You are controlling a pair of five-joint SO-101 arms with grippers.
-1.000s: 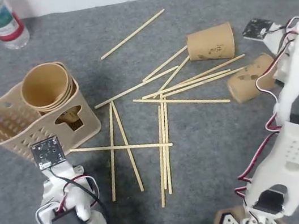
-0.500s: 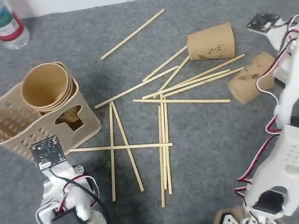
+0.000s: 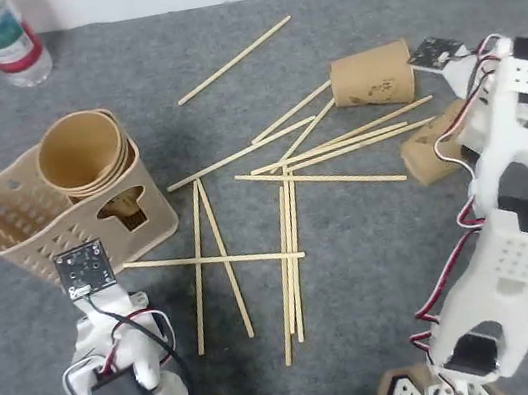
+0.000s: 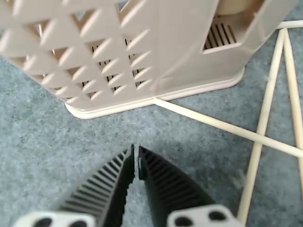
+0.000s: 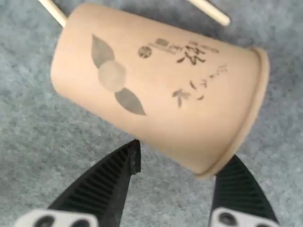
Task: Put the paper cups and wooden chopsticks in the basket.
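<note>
Right jaws: spread, just before the paper cup [image 5: 156,90].
Left jaws: pressed together.
Grasp: best advanced first, then closed softly.

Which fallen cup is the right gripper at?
The cup partly under the right arm; the right gripper is open around its rim end. The other cup lies clear, farther back.

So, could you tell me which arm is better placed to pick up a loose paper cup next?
Right, probably. The right gripper is open, straddling the rim end of a fallen paper cup. The left gripper is shut, low beside the basket, far from the loose cups.
</note>
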